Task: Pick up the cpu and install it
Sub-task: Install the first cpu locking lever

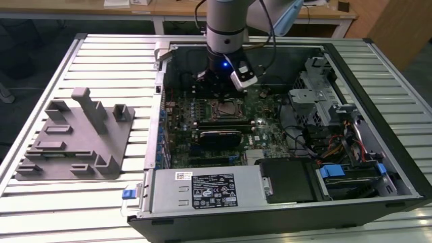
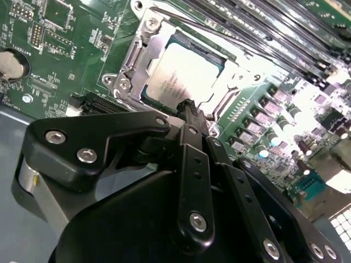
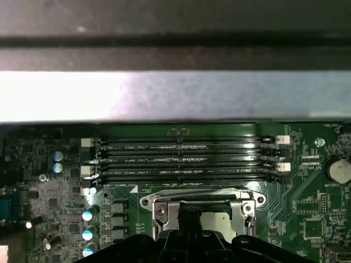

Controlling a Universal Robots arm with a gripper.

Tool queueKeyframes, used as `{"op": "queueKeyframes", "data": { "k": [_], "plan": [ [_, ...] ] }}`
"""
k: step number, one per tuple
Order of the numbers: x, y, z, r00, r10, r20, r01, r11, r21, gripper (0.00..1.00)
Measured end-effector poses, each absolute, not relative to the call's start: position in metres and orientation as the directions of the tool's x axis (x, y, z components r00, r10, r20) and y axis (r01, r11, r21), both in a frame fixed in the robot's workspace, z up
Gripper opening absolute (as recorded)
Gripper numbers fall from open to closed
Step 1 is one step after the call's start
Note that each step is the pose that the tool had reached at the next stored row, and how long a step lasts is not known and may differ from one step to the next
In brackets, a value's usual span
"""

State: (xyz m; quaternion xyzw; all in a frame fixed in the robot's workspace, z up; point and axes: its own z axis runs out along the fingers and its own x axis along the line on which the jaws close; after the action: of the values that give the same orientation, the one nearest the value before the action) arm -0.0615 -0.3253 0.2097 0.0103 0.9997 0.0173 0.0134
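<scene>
Seated flat in the motherboard socket, just beyond the fingertips: the cpu (image 2: 184, 76), a square chip with a matte silver metal top and a thin dark green edge, framed by the socket's bright steel bracket (image 2: 137, 60). Same cpu (image 3: 216, 219) glimpsed in the first wrist view, half covered by the gripper body, with four long black memory slots (image 3: 181, 159) lying parallel farther out on the green circuit board (image 3: 307, 208).

Gripper (image 2: 189, 109) of black, smooth-cast linkages with round silver screw heads, fingertips drawn together to a narrow point over the near edge of the chip; nothing clamped between them, contact with the chip impossible to judge.

Arm (image 1: 226, 30) standing near vertical, grey cylindrical wrist pointing straight down into the open black computer case (image 1: 378, 167). Well apart from the gripper, on the exterior view's left: a grey plastic fixture plate (image 1: 74, 136) with upright blocky pegs, resting on the ribbed metal table (image 1: 40, 202).
</scene>
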Motion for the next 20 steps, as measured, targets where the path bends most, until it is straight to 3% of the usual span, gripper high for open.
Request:
{"op": "queueKeyframes", "data": {
  "k": [20],
  "plan": [
    [-0.049,-0.328,0.209,-0.998,0.063,-0.027,0.063,0.998,-0.010,0.11]
  ]
}}
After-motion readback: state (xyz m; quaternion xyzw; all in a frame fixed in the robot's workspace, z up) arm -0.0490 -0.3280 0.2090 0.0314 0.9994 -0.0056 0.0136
